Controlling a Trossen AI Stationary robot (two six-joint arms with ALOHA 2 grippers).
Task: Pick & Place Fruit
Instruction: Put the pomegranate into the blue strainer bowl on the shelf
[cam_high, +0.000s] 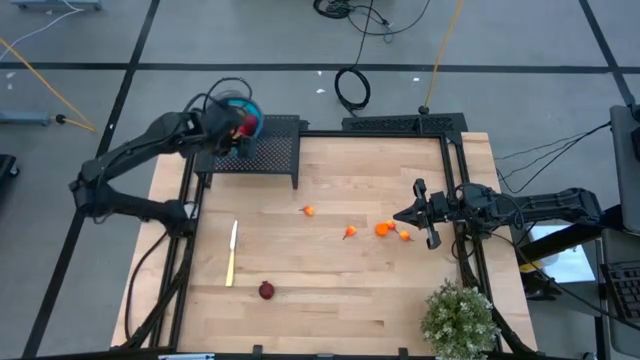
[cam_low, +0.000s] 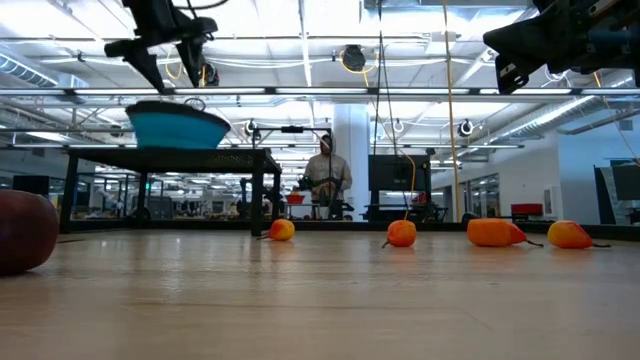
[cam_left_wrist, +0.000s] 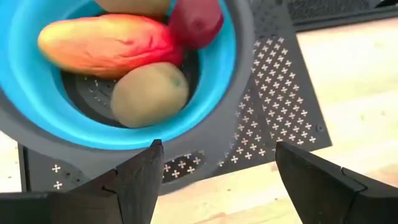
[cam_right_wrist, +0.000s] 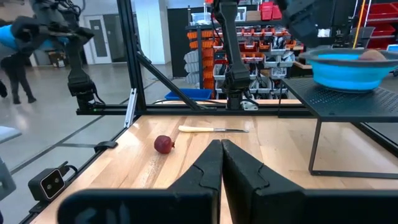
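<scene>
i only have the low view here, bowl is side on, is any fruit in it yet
Observer: Yes. The left wrist view shows an elongated red-orange fruit, a dark red one and an olive-green oval inside the blue bowl.
Operator: is the left gripper holding anything
Observer: No. The left gripper hangs open and empty over the bowl's rim.
Operator: what's left on the table besides the orange ones
Observer: One dark red fruit near the front edge, beside the knife.
Operator: right arm
Observer: The right gripper is shut, by the orange pieces.

Left gripper (cam_left_wrist: 214, 171) raised at table's far-left corner, jaws wide apart. Right gripper (cam_high: 400, 217) at right edge, jaws closed.
</scene>
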